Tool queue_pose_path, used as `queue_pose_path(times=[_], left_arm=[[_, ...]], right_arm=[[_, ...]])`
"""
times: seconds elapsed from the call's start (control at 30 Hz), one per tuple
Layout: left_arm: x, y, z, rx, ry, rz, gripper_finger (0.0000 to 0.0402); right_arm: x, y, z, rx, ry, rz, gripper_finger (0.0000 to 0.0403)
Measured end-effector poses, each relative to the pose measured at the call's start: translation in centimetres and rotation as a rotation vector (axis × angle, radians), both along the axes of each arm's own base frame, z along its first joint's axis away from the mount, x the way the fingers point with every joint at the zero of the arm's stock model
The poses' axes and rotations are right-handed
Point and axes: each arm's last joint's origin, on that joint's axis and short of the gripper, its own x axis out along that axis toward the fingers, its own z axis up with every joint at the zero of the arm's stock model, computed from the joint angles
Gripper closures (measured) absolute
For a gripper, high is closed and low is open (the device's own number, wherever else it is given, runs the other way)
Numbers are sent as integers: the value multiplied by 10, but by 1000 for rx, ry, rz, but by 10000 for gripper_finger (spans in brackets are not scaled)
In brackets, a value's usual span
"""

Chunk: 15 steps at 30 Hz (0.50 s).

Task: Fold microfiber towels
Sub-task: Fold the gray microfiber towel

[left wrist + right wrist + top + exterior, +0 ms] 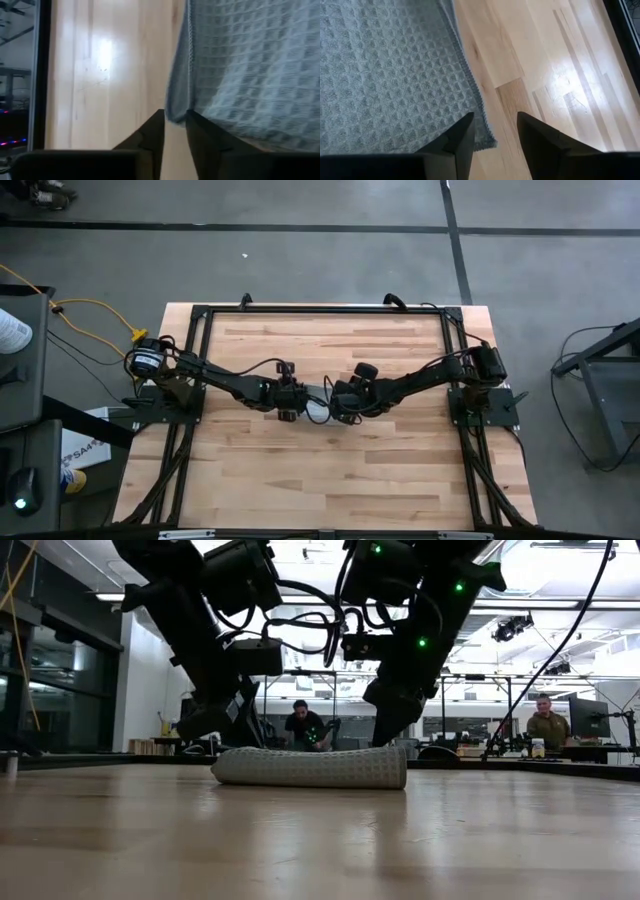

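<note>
Both arms reach in over the middle of the wooden table (330,480), and the microfiber towel (312,767) lies folded into a low, flat bundle between the two grippers. The left gripper (175,131) stands at one end of the cloth, its dark fingers (150,137) parted by a narrow gap; a corner of the towel's stitched edge hangs right at that gap, but whether the fingers pinch it cannot be told. The right gripper (495,135) sits at the opposite end with its fingers (460,142) clearly spread and the towel's hemmed corner reaching into the gap between them, bare wood beside it. Beyond the table, two people (302,725) sit in the room behind.
</note>
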Motion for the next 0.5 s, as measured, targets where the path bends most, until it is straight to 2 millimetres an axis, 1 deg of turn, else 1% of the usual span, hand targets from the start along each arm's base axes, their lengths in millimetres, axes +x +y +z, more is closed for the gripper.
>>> queue_pose_path(times=[0.13, 0.23, 0.4, 0.5], left_arm=[[0, 1, 1, 50, -1, 22, 291], [0, 2, 1, 83, 0, 25, 273], [1, 3, 3, 134, -6, 30, 266], [1, 3, 4, 164, -12, 53, 265]], right_arm=[[0, 0, 0, 0, 0, 2, 261], [0, 0, 0, -14, 5, 7, 262], [0, -2, 1, -83, 10, 5, 263], [0, -4, 1, -86, 10, 5, 263]])
